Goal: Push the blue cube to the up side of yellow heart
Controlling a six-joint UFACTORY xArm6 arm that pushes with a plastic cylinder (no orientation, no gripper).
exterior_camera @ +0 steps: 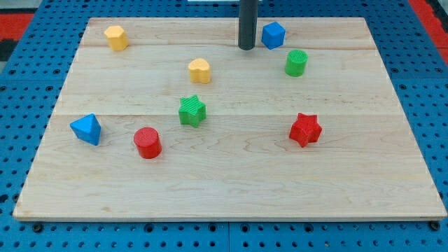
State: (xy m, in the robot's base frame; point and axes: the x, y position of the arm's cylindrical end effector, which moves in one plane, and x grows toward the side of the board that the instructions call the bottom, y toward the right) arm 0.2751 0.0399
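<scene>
The blue cube (273, 34) sits near the view's top, right of centre. The yellow heart (199, 70) lies lower and to the left of it. My tip (246, 47) stands just left of the blue cube, a small gap apart, and up and to the right of the yellow heart.
A yellow block (116, 37) is at the top left. A green cylinder (297, 62) is just below the blue cube. A green star (192, 110), red cylinder (148, 143), blue pyramid-like block (87, 129) and red star (305, 129) lie lower on the wooden board (231, 175).
</scene>
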